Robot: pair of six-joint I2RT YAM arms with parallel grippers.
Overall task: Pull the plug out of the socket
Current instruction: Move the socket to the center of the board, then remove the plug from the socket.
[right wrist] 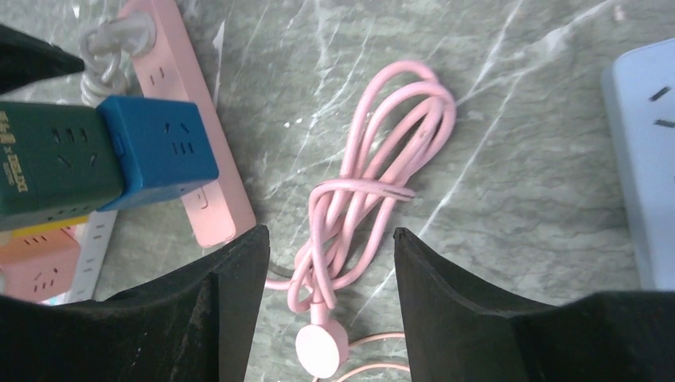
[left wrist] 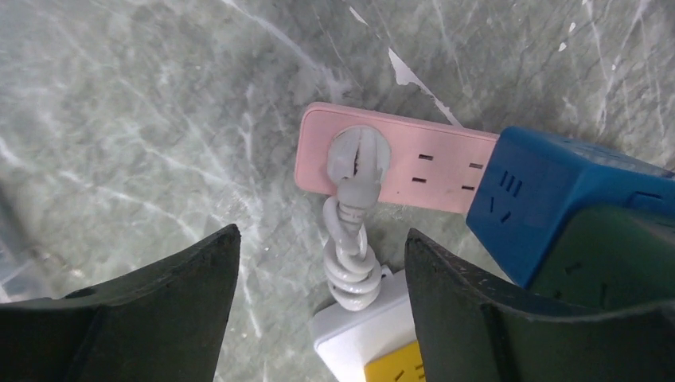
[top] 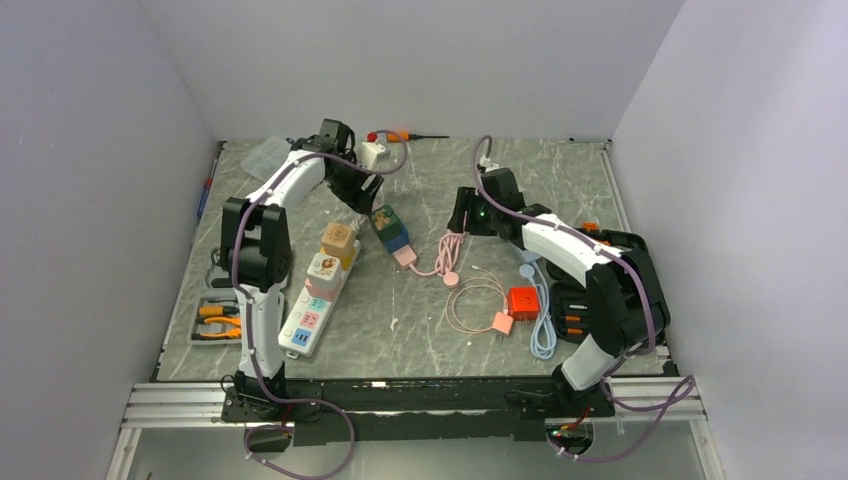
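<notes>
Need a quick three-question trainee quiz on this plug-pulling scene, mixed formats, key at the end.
1. True or false: the white plug is seated in the pink strip.
2. What lies under the right hand? A) pliers B) coiled pink cable C) screwdriver
3. On the pink strip, what colour is the cube beside the green cube?
Key: 1 true; 2 B; 3 blue.

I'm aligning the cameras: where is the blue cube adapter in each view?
Top external: blue cube adapter just left of centre.
Left wrist: adapter at right edge.
Right wrist: adapter upper left.
Shared landmark: the pink strip under it.
</notes>
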